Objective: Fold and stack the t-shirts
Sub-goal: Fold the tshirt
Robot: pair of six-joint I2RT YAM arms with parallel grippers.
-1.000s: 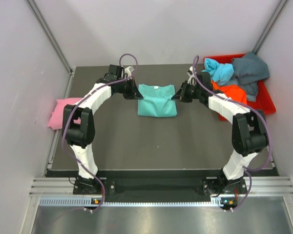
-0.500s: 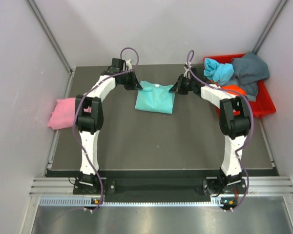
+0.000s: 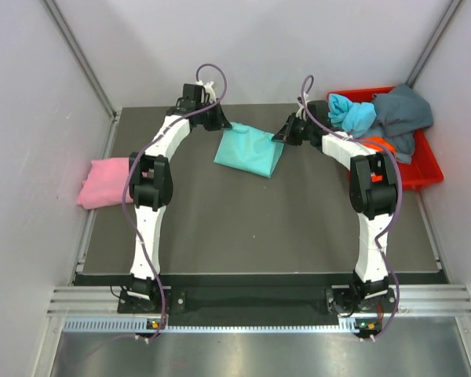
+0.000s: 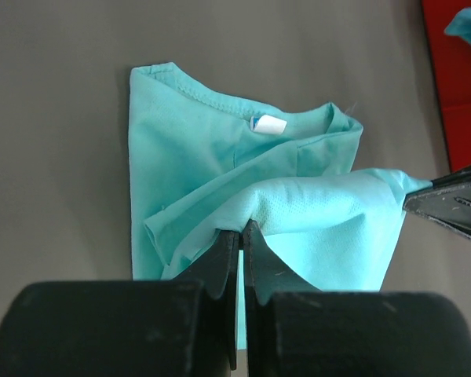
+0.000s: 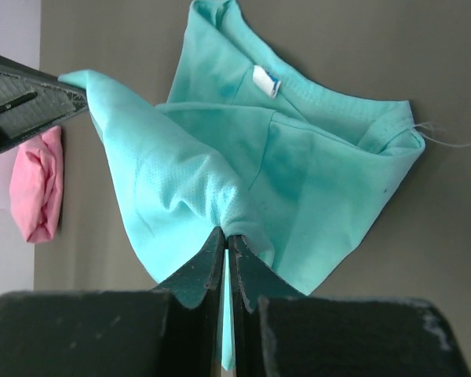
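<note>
The pink t-shirt lies in a soft bundle at the left edge of the dark table. Farther back, in the middle, is the teal t-shirt. The left gripper is closed tight and pinches its left side. The right gripper is closed tight too and pinches its right side. The cloth between them is held up in a fold. The rest lies on the table. A small white tag shows at the neck. At the far right, a red bin holds a light blue t-shirt, an orange t-shirt and a dark grey-blue t-shirt in a heap.
</note>
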